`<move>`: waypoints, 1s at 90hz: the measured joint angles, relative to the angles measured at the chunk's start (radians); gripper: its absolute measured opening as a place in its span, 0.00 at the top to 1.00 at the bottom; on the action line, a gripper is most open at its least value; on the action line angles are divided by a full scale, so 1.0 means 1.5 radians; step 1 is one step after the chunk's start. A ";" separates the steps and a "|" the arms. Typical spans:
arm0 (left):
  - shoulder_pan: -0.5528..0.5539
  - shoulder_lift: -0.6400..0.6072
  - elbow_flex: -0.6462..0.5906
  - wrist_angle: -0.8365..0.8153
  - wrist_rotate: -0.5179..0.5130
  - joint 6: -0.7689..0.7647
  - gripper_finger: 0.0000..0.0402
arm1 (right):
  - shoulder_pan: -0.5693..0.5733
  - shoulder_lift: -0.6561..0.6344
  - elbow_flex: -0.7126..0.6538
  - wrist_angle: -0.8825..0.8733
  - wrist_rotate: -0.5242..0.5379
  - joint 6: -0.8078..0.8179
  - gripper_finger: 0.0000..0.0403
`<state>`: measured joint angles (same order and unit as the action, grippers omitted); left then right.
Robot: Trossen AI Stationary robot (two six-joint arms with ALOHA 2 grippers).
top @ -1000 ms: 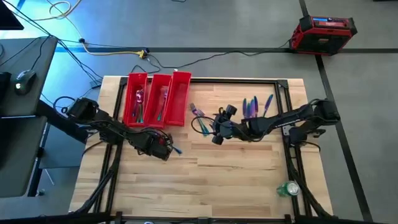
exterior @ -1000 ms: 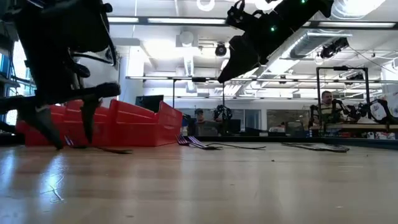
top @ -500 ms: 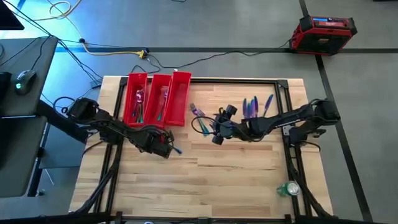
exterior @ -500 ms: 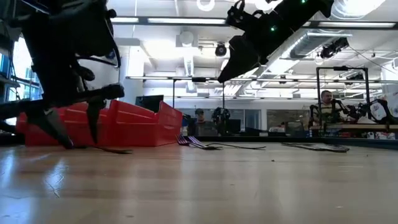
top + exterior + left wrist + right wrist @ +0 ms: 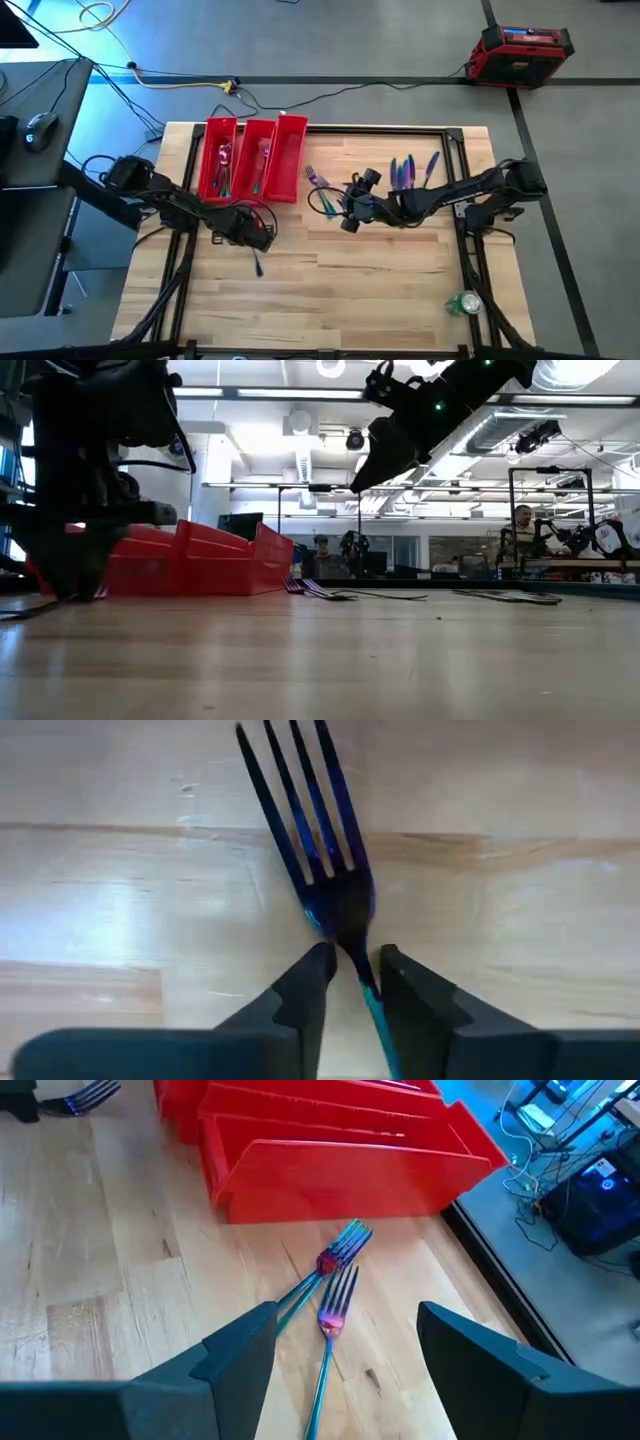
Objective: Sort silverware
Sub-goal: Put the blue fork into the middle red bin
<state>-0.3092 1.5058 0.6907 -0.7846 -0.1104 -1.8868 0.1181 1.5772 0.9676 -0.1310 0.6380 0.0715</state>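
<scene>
My left gripper [image 5: 252, 240] is low over the table, just in front of the red three-compartment tray [image 5: 243, 160], and is shut on an iridescent blue-purple fork [image 5: 305, 820]. The fork's tines [image 5: 257, 266] point toward the table's near edge. My right gripper [image 5: 341, 207] hangs open above the table's middle, clear of it in the low view. Two rainbow forks [image 5: 338, 1295] lie crossed on the wood beyond its fingers, toward the tray [image 5: 330, 1170]. Several more pieces of silverware [image 5: 410, 170] lie side by side farther right. Some pieces lie inside the tray's compartments. My left gripper pinches the fork between its two fingers at the narrow neck [image 5: 352, 935] just behind the tines. The teal handle runs back between the fingers. The fingers come steeply from above and stand across the fork. Whether the tines rest on the wood or hang just above it, I cannot tell.
A crumpled green object [image 5: 463, 303] lies near the table's front right corner. A red case [image 5: 520, 48] and cables are on the floor beyond the far edge. Bare wood stretches across the near half of the table [image 5: 350, 290].
My left gripper has turned about over the same spot. The fork, which stuck out toward the table's right edge, has swung round with it and now points toward the near edge. My right arm has kept still.
</scene>
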 joint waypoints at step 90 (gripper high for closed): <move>-0.023 0.001 0.361 -0.359 -0.322 0.070 1.00 | 0.000 0.000 0.000 0.001 -0.004 0.002 0.43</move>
<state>-0.3430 1.5068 1.2328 -1.3228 -0.5930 -1.7819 0.1181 1.5776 0.9676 -0.1303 0.6315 0.0746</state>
